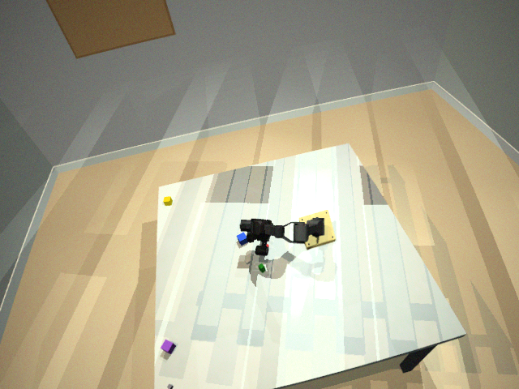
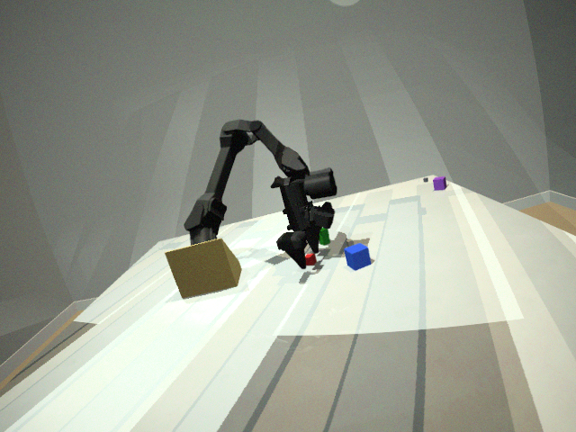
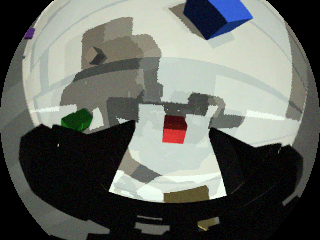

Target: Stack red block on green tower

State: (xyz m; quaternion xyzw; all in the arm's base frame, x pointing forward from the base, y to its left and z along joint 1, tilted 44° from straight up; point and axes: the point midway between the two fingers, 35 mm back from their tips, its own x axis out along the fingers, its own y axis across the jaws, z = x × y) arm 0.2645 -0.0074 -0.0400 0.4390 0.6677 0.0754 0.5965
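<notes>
The red block (image 3: 174, 130) sits on the bench (image 2: 418, 279), framed right in the gap between the two dark fingers in the wrist view, and the hand (image 2: 304, 257) is spread wide with nothing in it. In the exterior view the fingertips are right down beside the block, close to the bench surface.

To make this grab a good one, I'd say: drop straight down so the fingers straddle the block evenly, one flat face to each pad, and only then squeeze. Any sideways drift risks nudging it away. The green tower (image 2: 324, 236) stands just behind the hand, so the lift ought to go straight up and well above the tower's top before swinging across. The blue block (image 2: 357, 256) lies near on the other side, apart from the red one, and looks safely out of the fingers' way.

As for the red block itself: small, cube-shaped, bright red, its top face shaded darker, resting flat and square. Its flat sides should suit a parallel pinch.
</notes>
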